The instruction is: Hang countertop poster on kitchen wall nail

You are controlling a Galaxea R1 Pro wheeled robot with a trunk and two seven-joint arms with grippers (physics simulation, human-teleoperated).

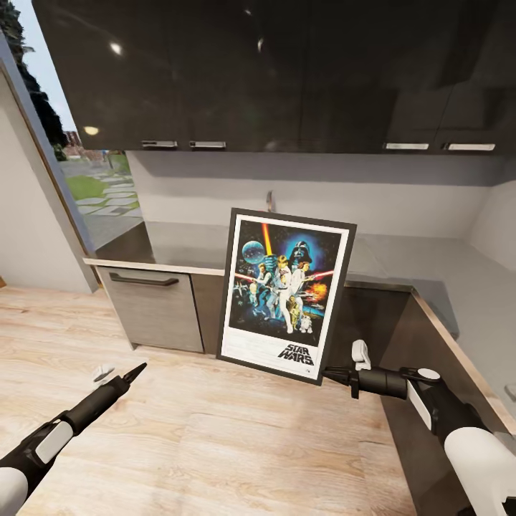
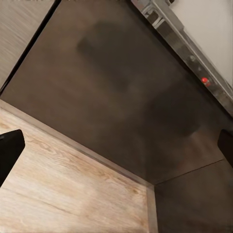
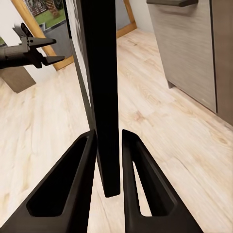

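Observation:
The poster (image 1: pixel 287 294), black-framed with a white border, a space scene and "STAR WARS" lettering, hangs upright in the air in front of the kitchen countertop (image 1: pixel 179 247). My right gripper (image 1: pixel 331 373) is shut on its lower right corner. In the right wrist view both fingers (image 3: pixel 82 165) clamp the dark frame edge of the poster (image 3: pixel 102 73). My left gripper (image 1: pixel 120 373) hovers low over the wood floor to the poster's left, open and holding nothing. Its fingertips (image 2: pixel 7 153) stand far apart before a dark cabinet face.
Glossy dark upper cabinets (image 1: pixel 251 72) hang above the grey back wall, with a tap (image 1: pixel 270 201) behind the poster. A drawer unit (image 1: pixel 154 304) stands under the counter. The counter continues along the right side (image 1: pixel 466 301). A glass opening (image 1: pixel 100 193) lies at the left.

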